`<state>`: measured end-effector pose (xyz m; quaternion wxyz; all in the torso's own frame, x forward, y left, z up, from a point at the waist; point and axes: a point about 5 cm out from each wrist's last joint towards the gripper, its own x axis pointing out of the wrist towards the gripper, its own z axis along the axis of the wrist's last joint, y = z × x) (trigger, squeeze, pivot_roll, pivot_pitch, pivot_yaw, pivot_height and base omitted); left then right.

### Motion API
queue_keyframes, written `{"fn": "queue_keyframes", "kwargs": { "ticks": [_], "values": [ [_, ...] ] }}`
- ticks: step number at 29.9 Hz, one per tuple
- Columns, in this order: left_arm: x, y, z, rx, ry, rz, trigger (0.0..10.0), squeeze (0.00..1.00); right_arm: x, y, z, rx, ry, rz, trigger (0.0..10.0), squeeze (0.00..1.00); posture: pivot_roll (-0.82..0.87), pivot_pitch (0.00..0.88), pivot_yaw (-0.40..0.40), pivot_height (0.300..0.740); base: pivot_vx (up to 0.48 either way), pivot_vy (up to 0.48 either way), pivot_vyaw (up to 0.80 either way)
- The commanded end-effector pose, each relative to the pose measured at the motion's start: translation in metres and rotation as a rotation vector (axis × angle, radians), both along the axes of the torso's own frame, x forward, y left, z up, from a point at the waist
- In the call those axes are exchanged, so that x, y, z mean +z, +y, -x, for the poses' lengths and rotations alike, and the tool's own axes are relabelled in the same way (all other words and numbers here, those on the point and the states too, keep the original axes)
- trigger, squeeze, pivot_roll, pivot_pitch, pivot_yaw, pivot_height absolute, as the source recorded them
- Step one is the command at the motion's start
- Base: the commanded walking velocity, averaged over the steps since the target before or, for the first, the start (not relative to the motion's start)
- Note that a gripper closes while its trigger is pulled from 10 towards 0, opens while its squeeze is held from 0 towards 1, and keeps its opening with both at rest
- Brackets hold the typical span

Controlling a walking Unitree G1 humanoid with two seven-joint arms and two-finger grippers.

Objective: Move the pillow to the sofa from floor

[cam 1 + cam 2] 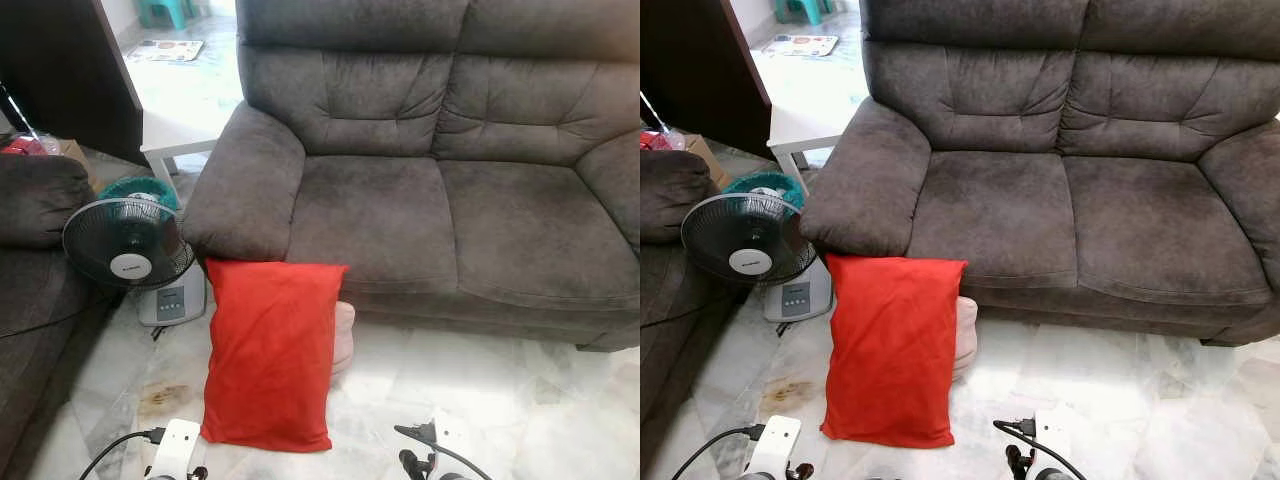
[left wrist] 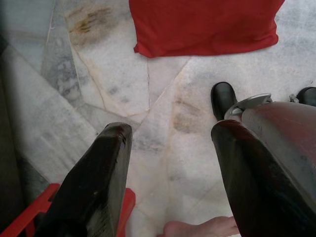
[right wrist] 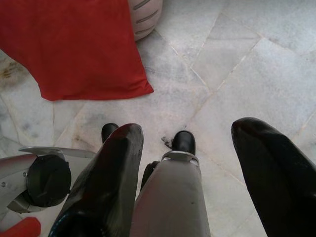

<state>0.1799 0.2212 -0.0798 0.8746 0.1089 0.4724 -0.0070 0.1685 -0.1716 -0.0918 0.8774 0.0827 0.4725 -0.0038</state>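
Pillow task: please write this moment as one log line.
stage: before pickup | red pillow: on floor, leaning against sofa front | left gripper: fingers open, empty, above floor | right gripper: fingers open, empty

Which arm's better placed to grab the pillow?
Left, marginally. The red pillow leans on the sofa front near its left armrest, left of centre in the head views. Its bottom edge lies ahead of the open left claw. The open right claw sees its lower part, off to one side.

Pillow (image 1: 268, 350) on floor (image 1: 480, 400) leaning against sofa (image 1: 420, 200) front, fan (image 1: 128, 243) left of pillow
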Motion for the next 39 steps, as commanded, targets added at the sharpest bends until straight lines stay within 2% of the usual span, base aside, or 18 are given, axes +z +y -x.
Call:
{"fn": "queue_keyframes", "kwargs": {
  "ticks": [1,10,22,39],
  "values": [
    [-0.0028,0.0016,0.0059,0.012,0.032,0.0,10.0,0.0,-0.0016,-0.0002,0.0035,-0.005,0.017,-0.003,10.0,0.0,0.11,0.071,-0.005,0.74,0.0,0.0,0.0],
    [-0.0028,0.0019,0.0059,0.013,0.033,-0.001,10.0,0.0,-0.0016,0.0001,0.0033,-0.002,0.017,-0.004,10.0,0.0,0.11,0.072,-0.005,0.74,0.0,0.16,0.0],
    [-0.0028,0.002,0.006,0.009,0.034,-0.003,10.0,0.0,-0.0016,0.0002,0.0034,0.001,0.017,-0.004,10.0,0.0,0.11,0.071,-0.005,0.74,0.0,0.325,0.0],
    [-0.002,0.0027,0.0046,0.004,0.03,-0.007,10.0,0.0,-0.0013,0.0007,0.0024,-0.006,0.015,-0.001,10.0,0.0,0.12,0.075,-0.003,0.74,0.0,0.0,0.0]
  ]
}}
